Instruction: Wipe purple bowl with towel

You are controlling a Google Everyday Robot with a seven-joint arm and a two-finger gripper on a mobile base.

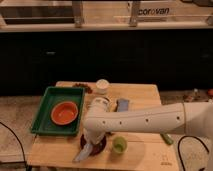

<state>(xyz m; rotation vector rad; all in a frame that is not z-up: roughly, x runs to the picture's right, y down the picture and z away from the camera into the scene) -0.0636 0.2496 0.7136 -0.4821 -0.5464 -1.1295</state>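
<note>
Spanning the rectangular wooden table [145, 95], a smooth white tubular arm [150, 120] reaches in from the right. A green rectangular tray [37, 117] on the table's left holds a round orange bowl [65, 112]. The dark purple bowl [99, 146] sits near the front edge, just right of the tray. The gripper [93, 139] stands over it, largely hidden by the arm, so whether it grasps anything cannot be told. A limp grey-blue towel [83, 153] trails from the bowl's front-left rim onto the table. A small round green cup [119, 145] stands just beside the bowl.
</note>
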